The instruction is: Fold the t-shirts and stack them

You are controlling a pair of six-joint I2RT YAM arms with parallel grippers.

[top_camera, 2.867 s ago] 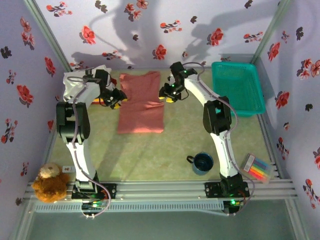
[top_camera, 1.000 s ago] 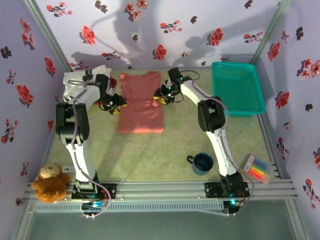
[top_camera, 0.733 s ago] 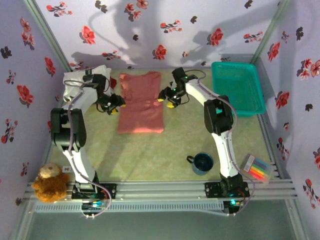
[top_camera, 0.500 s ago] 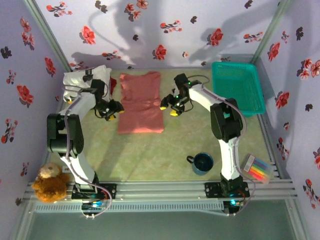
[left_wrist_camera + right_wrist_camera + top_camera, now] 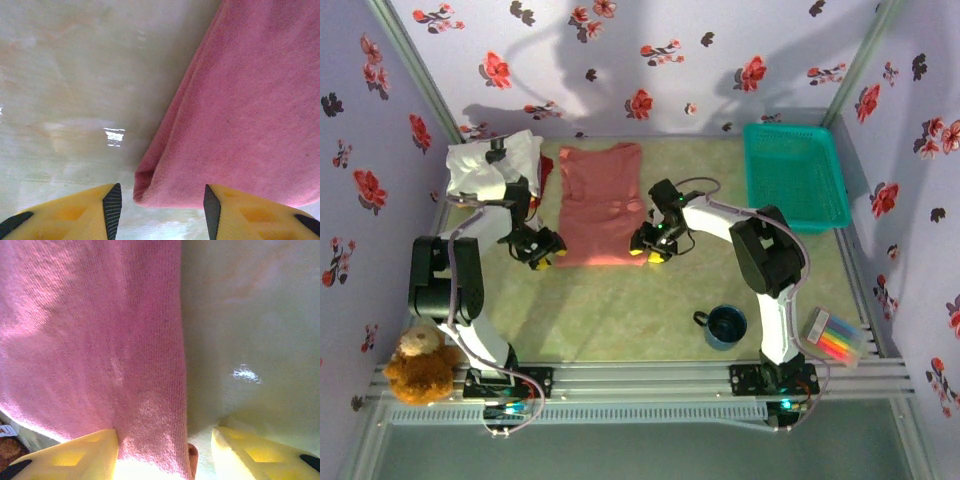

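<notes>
Tabletop (image 5: 620, 310): pale green, glossy, floral walls (image 5: 620, 60) on three sides. Salmon-pink t-shirt (image 5: 603, 205) flat at back centre. Left fingers (image 5: 80, 212), right fingers (image 5: 75, 455): apart, straddling its near corners. Bare tabletop lies nearer; teal basket (image 5: 795, 175) back right.

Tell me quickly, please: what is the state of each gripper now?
Left gripper: open, a corner of the pink t-shirt between its jaws, not clamped.
Right gripper: open, that shirt's edge between its jaws.
</notes>
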